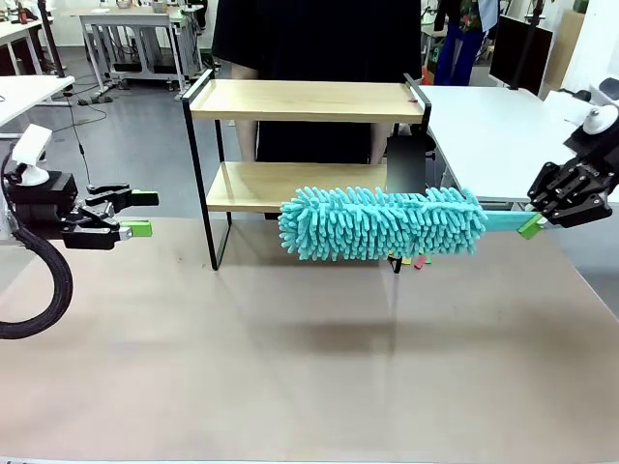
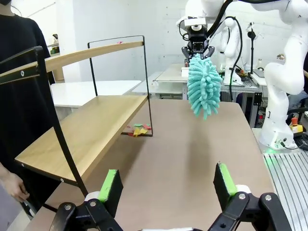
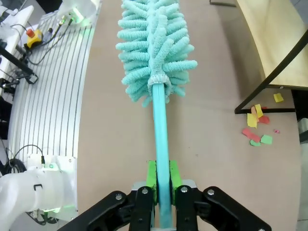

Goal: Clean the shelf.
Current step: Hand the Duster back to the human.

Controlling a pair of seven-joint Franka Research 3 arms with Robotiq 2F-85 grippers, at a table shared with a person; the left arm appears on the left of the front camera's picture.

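right claw (image 3: 162, 179) clamped on teal duster (image 1: 382, 223) handle; left claw (image 2: 166, 185) wide, empty, beside shelf (image 1: 305, 101).

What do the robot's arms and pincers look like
Both arms are glossy white with rounded joints. The left pincer and right pincer are black, linked two-finger units with bright green pads. A black ribbed cable loops beside the left arm, and a white camera sits on its wrist.

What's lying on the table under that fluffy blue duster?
Small colored paper scraps lie on the table by the shelf leg. The front view shows a few below the duster; its head covers whatever lies behind.
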